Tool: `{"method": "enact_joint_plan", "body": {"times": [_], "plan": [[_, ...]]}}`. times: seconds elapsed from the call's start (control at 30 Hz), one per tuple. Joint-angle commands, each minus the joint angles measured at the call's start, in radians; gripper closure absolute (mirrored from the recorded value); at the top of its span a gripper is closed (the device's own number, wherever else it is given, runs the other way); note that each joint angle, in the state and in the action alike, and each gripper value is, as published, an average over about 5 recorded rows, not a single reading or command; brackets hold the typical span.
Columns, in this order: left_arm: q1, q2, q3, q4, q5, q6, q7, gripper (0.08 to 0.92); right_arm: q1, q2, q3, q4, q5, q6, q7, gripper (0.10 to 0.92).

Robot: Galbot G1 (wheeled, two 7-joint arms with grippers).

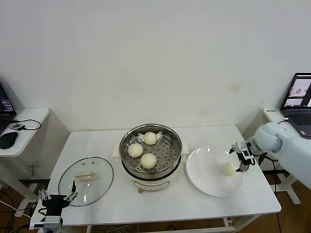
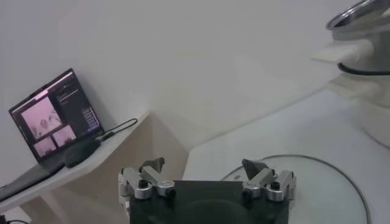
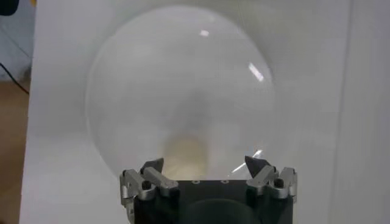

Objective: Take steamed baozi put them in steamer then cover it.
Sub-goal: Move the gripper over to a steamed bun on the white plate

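Observation:
Three cream-white baozi lie on the perforated tray of the shiny steel steamer at the table's middle. A fourth baozi lies on the white plate to the right; in the right wrist view it shows as a pale blur. My right gripper is open and hovers just right of that baozi, above the plate's right edge; its jaws stand wide but not yet around the bun. My left gripper is open and parked at the table's front left corner.
A clear glass lid with a cream handle lies flat left of the steamer, just beyond the left gripper. A side table with a mouse stands at far left, a laptop at far right.

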Motion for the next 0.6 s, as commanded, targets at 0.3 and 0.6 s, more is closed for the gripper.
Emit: {"method": "enact_joint_plan", "body": {"times": [0.3,0.6], "plan": [[-0.001,-0.002,-0.006,0.012,-0.001,-0.001,0.003,0.177,-0.114,0.173,0.088,-0.200,-0.096,0.005,0.038,0.203],[-0.004,-0.006,-0.005,0.017,-0.001,-0.001,0.004,0.177,-0.112,0.182,0.090,-0.213,-0.120,-0.009,0.033,0.204]]}}
